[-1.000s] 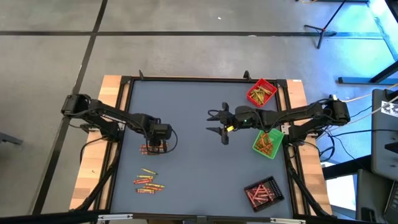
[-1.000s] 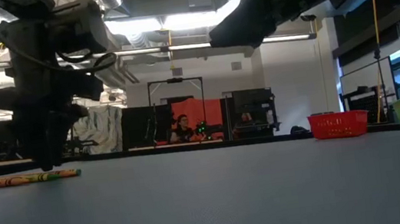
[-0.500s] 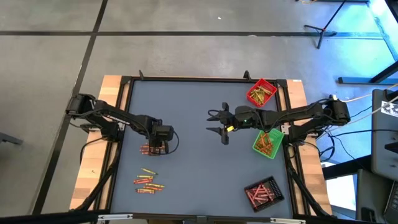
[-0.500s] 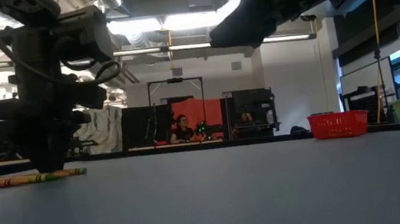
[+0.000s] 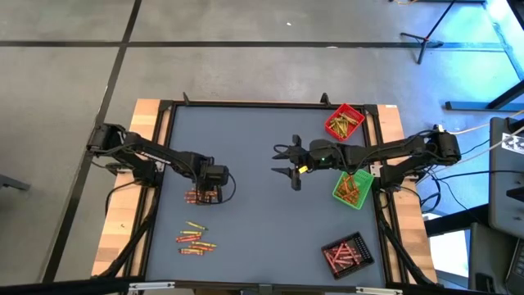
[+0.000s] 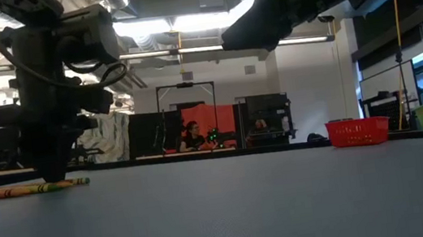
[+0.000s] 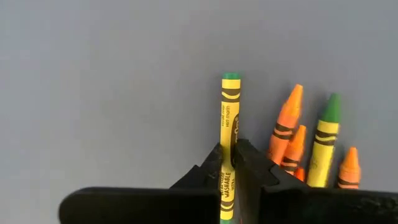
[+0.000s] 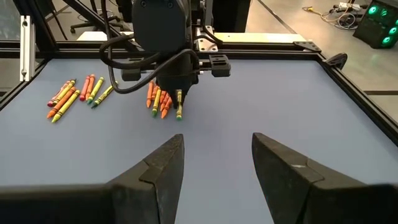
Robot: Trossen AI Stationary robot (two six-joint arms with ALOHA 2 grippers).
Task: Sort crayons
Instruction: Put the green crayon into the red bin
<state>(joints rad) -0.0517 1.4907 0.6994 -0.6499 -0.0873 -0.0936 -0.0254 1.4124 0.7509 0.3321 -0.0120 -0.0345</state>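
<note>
Left gripper (image 7: 229, 163) is clamped on a green-tipped yellow crayon (image 7: 228, 118) lying on the table (image 5: 254, 221), just beside orange crayons (image 7: 285, 127) crowding its right side. Right gripper (image 8: 214, 155) hangs open over mid-table, near the green tray (image 5: 352, 190). A second crayon cluster (image 5: 195, 238) lies nearer.

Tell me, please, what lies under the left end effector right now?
The left end effector is shut on a yellow, green-tipped crayon, beside loose orange and green crayons on the table. Its body covers their lower ends.
</note>
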